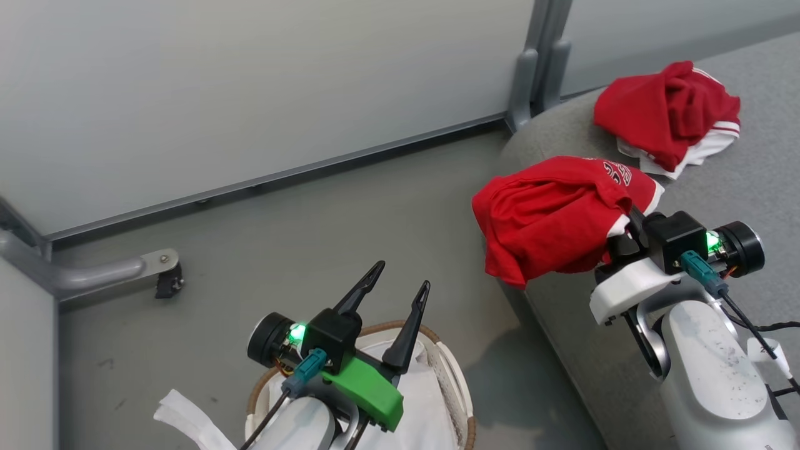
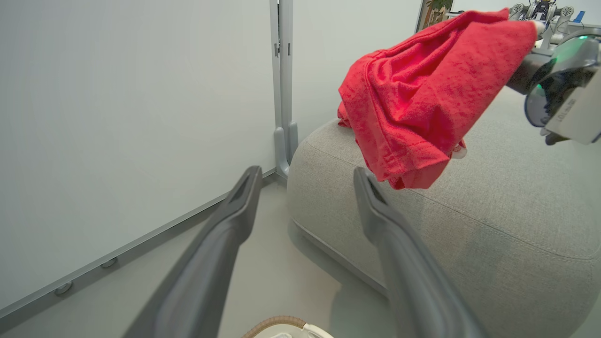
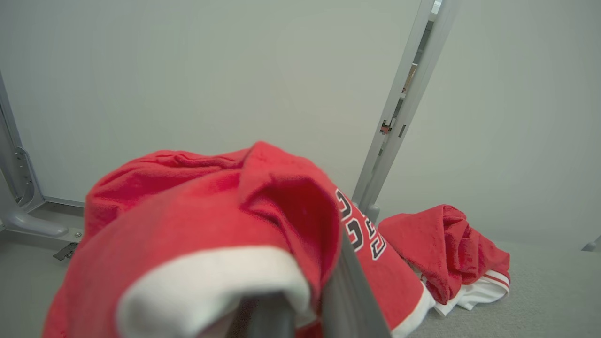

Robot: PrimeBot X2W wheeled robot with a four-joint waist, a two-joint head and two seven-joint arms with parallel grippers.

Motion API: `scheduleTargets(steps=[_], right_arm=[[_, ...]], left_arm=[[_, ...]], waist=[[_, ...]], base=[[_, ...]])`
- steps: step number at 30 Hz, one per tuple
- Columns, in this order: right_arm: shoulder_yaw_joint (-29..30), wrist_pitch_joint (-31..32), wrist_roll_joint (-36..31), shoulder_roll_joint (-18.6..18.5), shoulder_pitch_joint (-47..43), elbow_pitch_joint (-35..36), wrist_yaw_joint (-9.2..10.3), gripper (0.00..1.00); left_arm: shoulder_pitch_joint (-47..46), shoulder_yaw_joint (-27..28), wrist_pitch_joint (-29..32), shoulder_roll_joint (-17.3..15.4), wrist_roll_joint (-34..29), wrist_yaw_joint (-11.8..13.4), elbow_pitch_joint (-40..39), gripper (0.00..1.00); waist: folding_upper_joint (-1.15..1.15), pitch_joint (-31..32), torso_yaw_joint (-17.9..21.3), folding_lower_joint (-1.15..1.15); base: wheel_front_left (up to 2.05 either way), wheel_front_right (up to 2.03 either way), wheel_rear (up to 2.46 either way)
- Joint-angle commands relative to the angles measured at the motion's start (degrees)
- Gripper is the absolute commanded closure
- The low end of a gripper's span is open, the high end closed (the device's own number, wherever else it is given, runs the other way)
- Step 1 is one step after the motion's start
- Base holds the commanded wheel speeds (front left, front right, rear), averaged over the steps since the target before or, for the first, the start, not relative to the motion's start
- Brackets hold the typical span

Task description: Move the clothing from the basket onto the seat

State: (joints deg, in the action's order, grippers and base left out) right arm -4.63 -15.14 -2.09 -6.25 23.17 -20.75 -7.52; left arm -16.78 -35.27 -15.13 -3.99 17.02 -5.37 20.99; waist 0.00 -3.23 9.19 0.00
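Jersey [image 1: 550, 219], red, white trim, black-and-white numerals: I have it draped over my right gripper [image 3: 305, 310], whose fingers are pinched together on the cloth. It hangs at the rounded corner of the sofa seat [image 1: 750, 181]; I cannot tell whether it touches the upholstery.

Second red garment [image 1: 669, 112], white-striped: crumpled on the sofa seat, farther from me than the held jersey and clear of it.

Left gripper [image 1: 402, 275]: fingers spread as wide as they go, nothing between them, poised over the laundry basket [image 1: 465, 400].

Laundry basket, white, brown woven rim: on the floor [image 1: 312, 237] just beside the seat, with a white liner [image 1: 425, 400] inside it.

Partition panels [image 1: 250, 94], pale grey: behind floor and seat.
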Motion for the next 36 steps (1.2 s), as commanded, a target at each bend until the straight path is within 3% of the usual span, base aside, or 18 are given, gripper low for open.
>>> scheduleTargets(steps=[1, 13, 22, 29, 36], right_arm=[[0.28, 0.0, 0.01, -0.01, 0.17, 0.4, 0.07, 1.0], [2.87, 0.0, 0.0, 1.38, -0.11, 1.72, 0.07, 1.0], [6.6, 0.0, -0.9, 0.55, 4.9, 3.34, 0.07, 1.0], [12.17, -0.01, 2.13, -3.63, 18.36, 0.15, 0.06, 1.0], [16.25, 0.04, 2.14, -12.91, 33.57, -7.97, 0.07, 1.0]], left_arm=[[-1.03, 0.38, -0.01, 0.23, -0.77, -0.27, 0.02, 0.0], [-3.02, 0.78, -0.01, 0.17, -3.28, -1.55, 1.26, 0.0], [-4.83, 0.74, -0.01, -0.76, -4.63, -1.89, 1.03, 0.0], [-8.16, 0.49, -0.02, -2.06, -5.72, -2.06, 0.3, 0.0], [-12.69, -0.09, -0.02, -3.0, -7.19, -2.04, -0.53, 0.0]], waist=[[0.0, -3.51, 4.96, 0.0], [0.0, -7.9, 12.78, 0.0], [0.0, -12.65, 12.73, 0.0], [0.0, -19.13, 9.67, 0.0], [0.0, -27.13, 5.04, 0.0]], base=[[0.0, 0.0, 0.0], [0.0, 0.0, 0.0], [0.0, 0.0, 0.0], [0.0, 0.0, 0.0], [0.0, 0.0, 0.0]])
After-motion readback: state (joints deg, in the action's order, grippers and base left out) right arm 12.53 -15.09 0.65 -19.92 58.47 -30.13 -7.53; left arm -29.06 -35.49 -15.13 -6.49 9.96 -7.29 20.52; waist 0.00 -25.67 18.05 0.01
